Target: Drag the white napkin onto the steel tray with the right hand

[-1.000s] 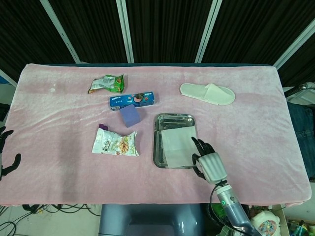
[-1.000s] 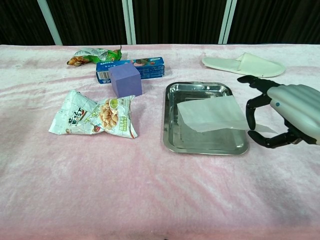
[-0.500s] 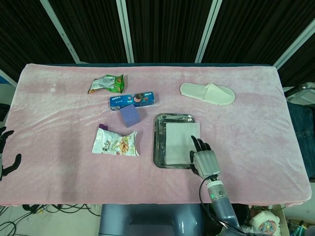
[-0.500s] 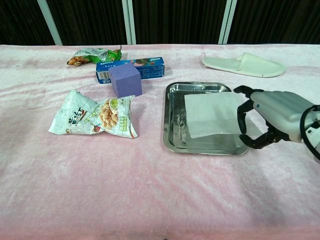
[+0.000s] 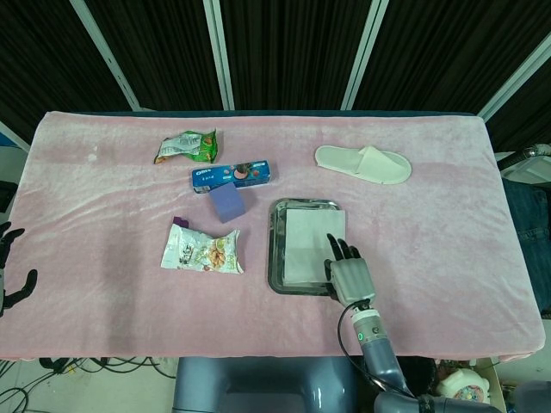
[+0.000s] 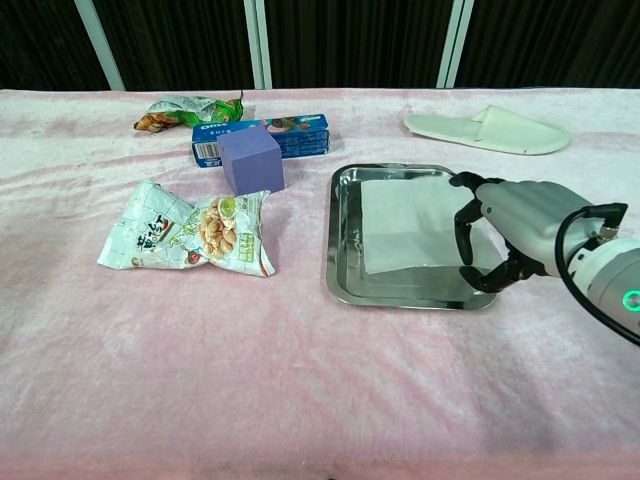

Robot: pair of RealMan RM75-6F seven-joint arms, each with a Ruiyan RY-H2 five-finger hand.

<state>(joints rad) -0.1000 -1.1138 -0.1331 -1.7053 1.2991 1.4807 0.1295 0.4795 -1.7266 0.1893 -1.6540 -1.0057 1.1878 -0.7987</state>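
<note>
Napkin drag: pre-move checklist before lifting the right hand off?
1. White napkin within steel tray rim: ok, it looks fully inside in both views.
2. Right hand fingertips on napkin's right edge: ok.
3. Fingers clear of napkin before lift: cannot tell.
4. Tray flat on table: ok.
5. Slipper and purple block clear of retreat path: ok.
6. Left hand parked at table edge: ok.

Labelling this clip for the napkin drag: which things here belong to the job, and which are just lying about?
Job: white napkin, steel tray, right hand.
Lying about: purple cube, snack bag, blue biscuit box, green packet, white slipper.
</note>
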